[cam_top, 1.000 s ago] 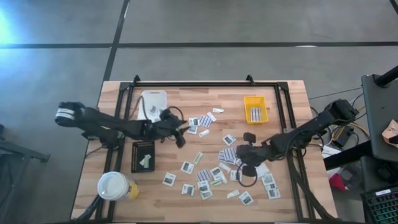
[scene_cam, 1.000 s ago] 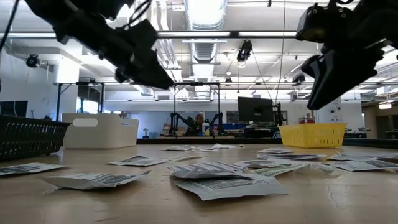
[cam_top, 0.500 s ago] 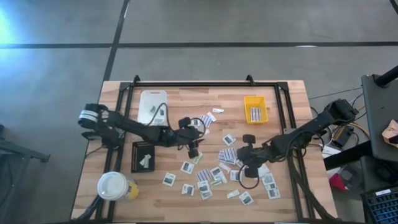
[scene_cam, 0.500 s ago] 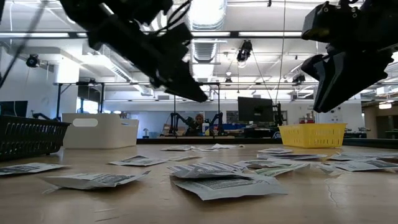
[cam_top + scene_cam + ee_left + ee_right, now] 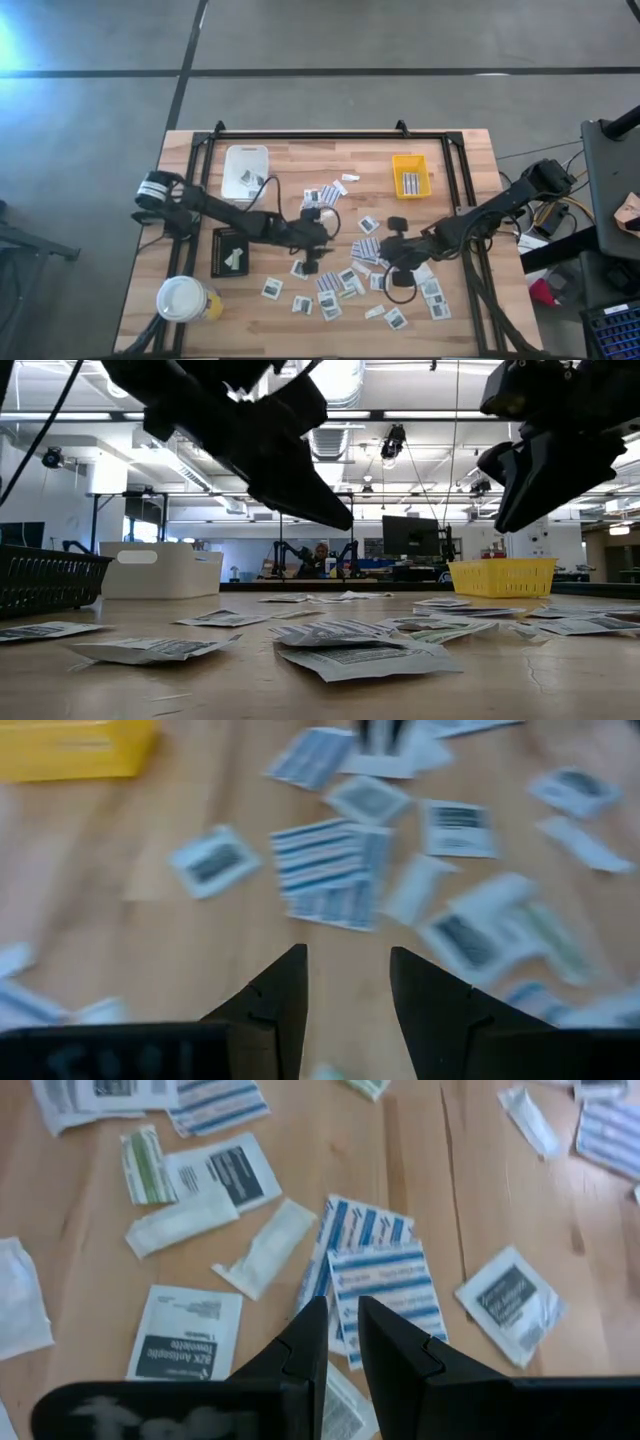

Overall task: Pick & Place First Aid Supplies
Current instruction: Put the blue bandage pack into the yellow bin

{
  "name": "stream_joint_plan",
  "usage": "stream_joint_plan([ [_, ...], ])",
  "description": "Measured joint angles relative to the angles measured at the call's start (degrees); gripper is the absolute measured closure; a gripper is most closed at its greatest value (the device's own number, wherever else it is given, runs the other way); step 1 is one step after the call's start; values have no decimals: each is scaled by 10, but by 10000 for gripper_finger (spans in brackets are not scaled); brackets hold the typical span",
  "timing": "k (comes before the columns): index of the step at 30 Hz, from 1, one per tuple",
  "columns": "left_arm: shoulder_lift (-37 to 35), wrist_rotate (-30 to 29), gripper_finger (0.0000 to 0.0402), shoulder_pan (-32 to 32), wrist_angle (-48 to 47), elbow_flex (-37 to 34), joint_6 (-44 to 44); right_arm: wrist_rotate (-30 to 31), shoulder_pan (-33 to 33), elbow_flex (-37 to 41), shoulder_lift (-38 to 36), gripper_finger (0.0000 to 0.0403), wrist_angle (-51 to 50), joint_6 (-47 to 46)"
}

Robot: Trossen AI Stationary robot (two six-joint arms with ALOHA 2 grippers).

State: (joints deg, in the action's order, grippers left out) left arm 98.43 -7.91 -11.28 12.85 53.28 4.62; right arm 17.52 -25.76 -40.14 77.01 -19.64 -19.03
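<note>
Left gripper [image 5: 311, 262] hovers open over packets [image 5: 330, 283]; right gripper [image 5: 398, 268] alongside.

Blue-striped white packets [image 5: 383, 1287], yellow tray [image 5: 409, 175]

A: What do the arms look like?
B: Both are dark and slim, with black cables looping off them; the left arm [image 5: 215, 213] has a white-banded joint at 9 o'clock.
A: The left pincer [image 5: 346, 988]?
B: Two black wedge-shaped fingers [image 5: 272, 1005].
</note>
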Motion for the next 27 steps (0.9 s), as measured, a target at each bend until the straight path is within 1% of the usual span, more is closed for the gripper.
stream_joint_plan([
  [4,0,1,264,-17,8,0,2,2,0,0,0,346,6,16],
  [9,15,-3,264,-13,88,0,-20,5,0,12,0,346,7,38],
  [13,42,-15,264,1,126,1,-31,6,1,32,0,346,11,24],
  [16,58,-17,264,9,142,1,-30,11,4,52,0,346,36,8],
  [18,64,-17,264,11,139,0,-29,22,8,64,0,346,58,0],
  [22,65,-22,264,11,140,1,-28,26,20,84,1,346,110,-3],
  [27,64,-22,264,11,121,1,-26,22,33,89,40,346,173,-11],
])
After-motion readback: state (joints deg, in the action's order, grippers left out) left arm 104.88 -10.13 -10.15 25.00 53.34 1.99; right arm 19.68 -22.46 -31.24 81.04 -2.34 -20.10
